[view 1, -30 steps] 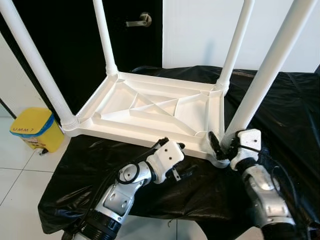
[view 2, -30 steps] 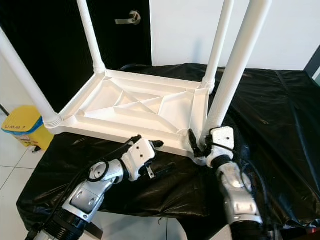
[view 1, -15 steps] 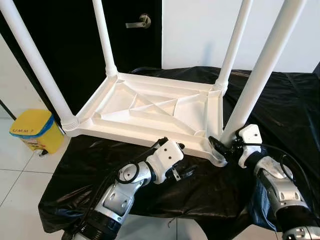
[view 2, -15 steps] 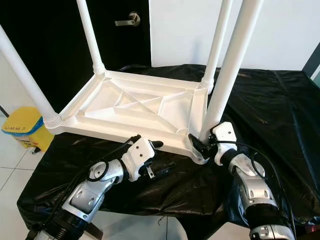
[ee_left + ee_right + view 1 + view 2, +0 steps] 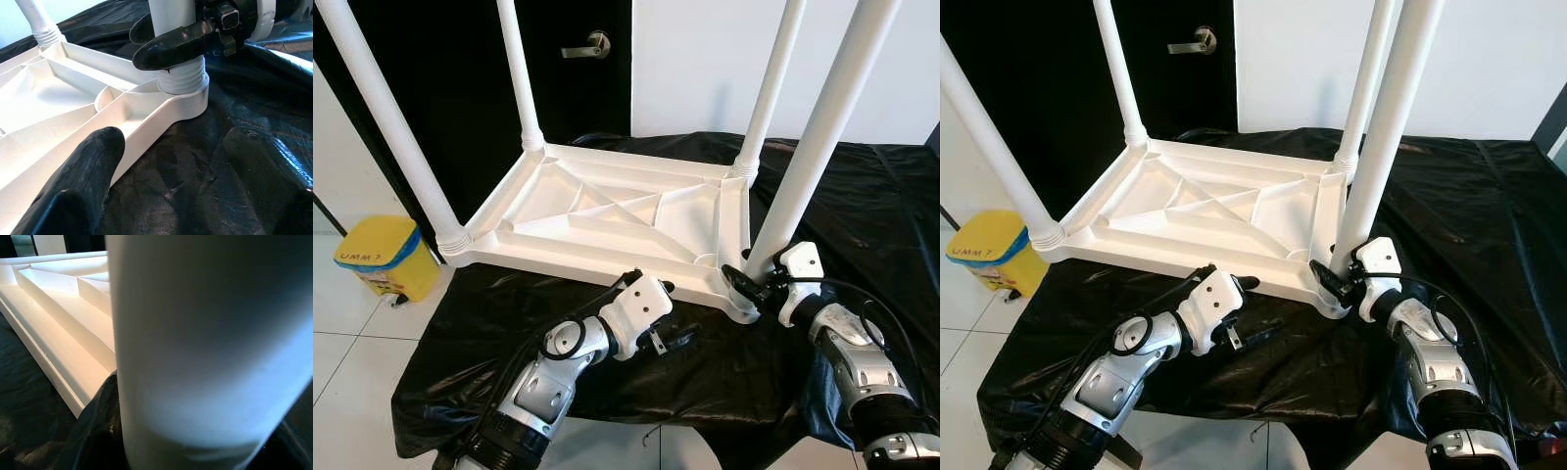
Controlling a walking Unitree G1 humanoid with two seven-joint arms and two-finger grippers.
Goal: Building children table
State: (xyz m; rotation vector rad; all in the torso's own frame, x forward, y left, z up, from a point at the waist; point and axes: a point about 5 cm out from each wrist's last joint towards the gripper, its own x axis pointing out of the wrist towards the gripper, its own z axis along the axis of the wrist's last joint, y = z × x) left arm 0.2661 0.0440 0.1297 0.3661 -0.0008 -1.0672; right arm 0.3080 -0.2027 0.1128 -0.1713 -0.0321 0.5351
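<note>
Twisting is the job now: right claw [image 5: 751,284] pinches the near-right leg [image 5: 813,157] just above its socket on the upturned children table [image 5: 607,211] lying on the black-draped worktop [image 5: 862,196], so turn squarely while the spread left claw [image 5: 671,323] steadies nearby.

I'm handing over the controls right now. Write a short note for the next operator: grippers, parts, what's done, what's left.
Right gripper: shut on the near-right white plastic leg, at its threaded base.
Left gripper: open, empty, low over the black plastic sheet by the near edge of the upside-down white plastic tabletop.
Done: all four legs stand in their corner sockets.
Left: confirm the near-right leg is tight, release it, then turn the table upright.
</note>
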